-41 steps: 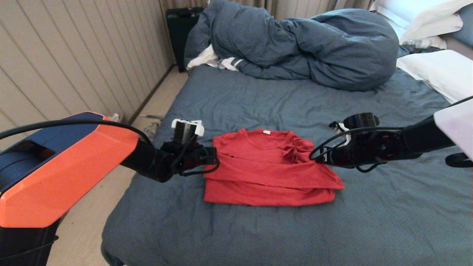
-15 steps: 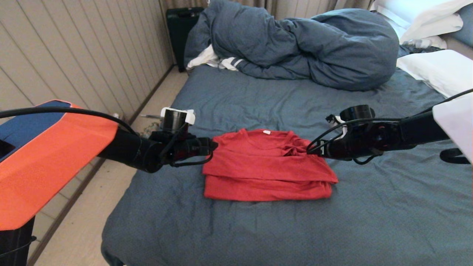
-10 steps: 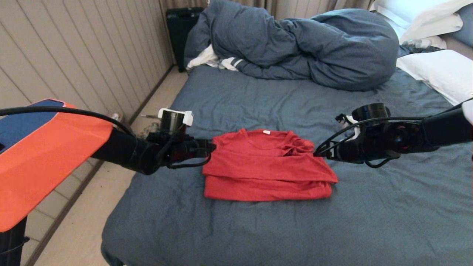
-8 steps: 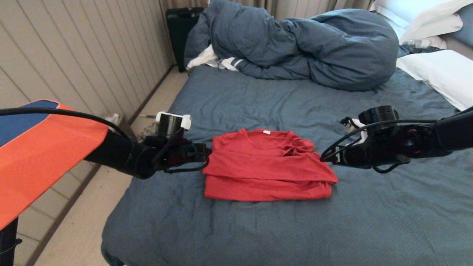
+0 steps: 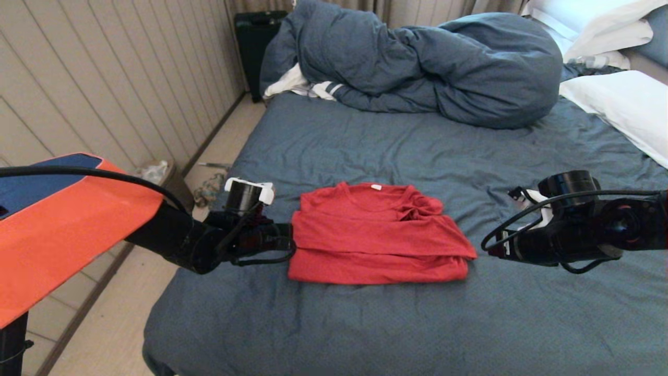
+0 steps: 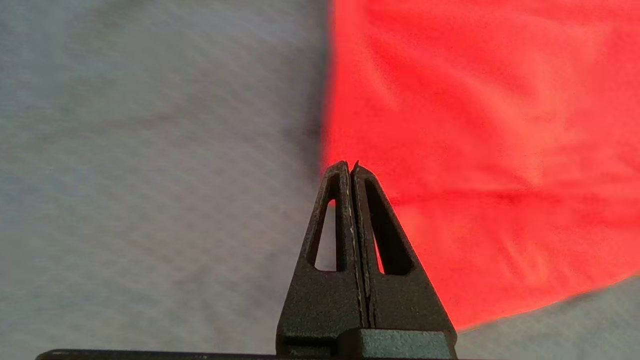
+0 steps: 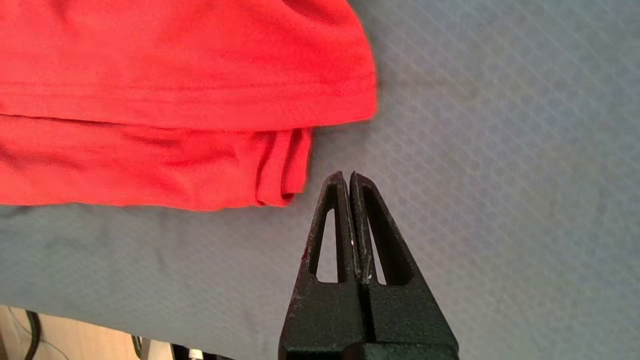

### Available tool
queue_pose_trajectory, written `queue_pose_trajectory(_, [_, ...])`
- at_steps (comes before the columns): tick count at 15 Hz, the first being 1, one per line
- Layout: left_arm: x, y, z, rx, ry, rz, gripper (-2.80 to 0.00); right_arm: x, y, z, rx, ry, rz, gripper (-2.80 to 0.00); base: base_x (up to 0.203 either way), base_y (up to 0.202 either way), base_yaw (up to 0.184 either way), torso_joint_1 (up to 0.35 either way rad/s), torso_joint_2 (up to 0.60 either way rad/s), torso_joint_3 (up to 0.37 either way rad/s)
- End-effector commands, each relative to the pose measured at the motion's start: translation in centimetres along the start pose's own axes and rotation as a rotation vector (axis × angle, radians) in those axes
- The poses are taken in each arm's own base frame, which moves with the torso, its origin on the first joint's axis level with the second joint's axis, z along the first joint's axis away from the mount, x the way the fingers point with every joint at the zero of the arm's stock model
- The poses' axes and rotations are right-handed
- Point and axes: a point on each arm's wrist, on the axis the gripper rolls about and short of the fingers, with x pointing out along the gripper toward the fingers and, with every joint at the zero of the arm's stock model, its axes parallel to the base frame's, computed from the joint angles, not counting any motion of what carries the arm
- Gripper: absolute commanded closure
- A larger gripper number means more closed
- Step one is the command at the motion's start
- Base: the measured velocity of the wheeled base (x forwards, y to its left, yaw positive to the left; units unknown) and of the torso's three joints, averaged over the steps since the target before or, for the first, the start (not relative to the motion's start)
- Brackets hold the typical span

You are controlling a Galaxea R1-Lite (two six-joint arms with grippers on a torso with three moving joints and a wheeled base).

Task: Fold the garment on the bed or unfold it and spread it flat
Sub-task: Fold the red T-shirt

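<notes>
- Red cloth, the garment (image 5: 377, 235), lies folded in a rough rectangle on the bed (image 5: 365, 324), toward the bed's near edge and nearer its left edge than its right.
- From my head I see stacked layers and a small white tag at the collar on the far side.
- My left wrist view adds what the head cannot: my left gripper (image 6: 351, 167) has its jaws pressed together, empty, its tip at the garment's (image 6: 480, 150) left edge, over the seam where red meets grey sheet.
- My right wrist view shows my right gripper (image 7: 347, 176) also pressed together and empty, above bare sheet just beside the garment's (image 7: 175, 100) near right corner, where folded layers show along the edge.
- In the head view my left gripper (image 5: 288, 241) sits against the left edge; my right gripper (image 5: 496, 249) stands a little apart from the right edge.
- Bare sheet stretches from the garment to the bunched duvet (image 5: 417, 68) at the far edge, and out to the bed's right side.
</notes>
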Motion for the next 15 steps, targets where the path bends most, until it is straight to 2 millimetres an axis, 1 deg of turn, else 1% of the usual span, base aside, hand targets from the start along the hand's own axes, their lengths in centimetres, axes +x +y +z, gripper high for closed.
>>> queue_pose_trajectory(1, [0.3, -0.3, -0.6, 0.003, 0.01, -0.005, 0.0, -0.1, 0.0, -0.3, 0.002, 0.008, -0.001, 0.0, 0.0, 0.0, 0.0, 0.0, 0.0, 0.0])
queue_pose_trajectory(2, [0.3, -0.3, -0.7, 0.004, 0.011, -0.007, -1.25, 0.1, -0.1, -0.4, 0.003, 0.001, 0.0, -2.8, 0.0, 0.0, 0.0, 0.0, 0.0, 0.0])
queue_pose_trajectory(3, [0.3, -0.3, -0.8, 0.004, 0.013, -0.012, -2.8, 0.2, -0.1, -0.4, 0.003, 0.005, 0.0, -2.8, 0.0, 0.0, 0.0, 0.0, 0.0, 0.0])
queue_pose_trajectory(8, [0.6, -0.3, -0.9, 0.003, 0.023, -0.033, -2.8, 0.4, -0.2, -0.5, 0.007, 0.011, -0.001, -2.8, 0.0, 0.0, 0.0, 0.0, 0.0, 0.0])
queue_pose_trajectory(11, [1.6, -0.3, -1.2, 0.002, 0.02, -0.033, -2.8, 0.6, -0.5, -0.4, 0.011, 0.0, -0.002, -2.8, 0.0, 0.0, 0.0, 0.0, 0.0, 0.0])
queue_pose_trajectory(13, [1.1, -0.2, -1.3, 0.0, 0.02, -0.034, -2.8, 0.4, -0.5, -0.7, 0.013, 0.003, -0.003, -2.8, 0.0, 0.0, 0.0, 0.0, 0.0, 0.0])
queue_pose_trajectory(15, [0.3, 0.0, -1.9, 0.0, 0.039, -0.033, -2.8, 0.5, -0.5, -1.5, 0.017, 0.03, -0.002, -2.8, 0.0, 0.0, 0.0, 0.0, 0.0, 0.0])
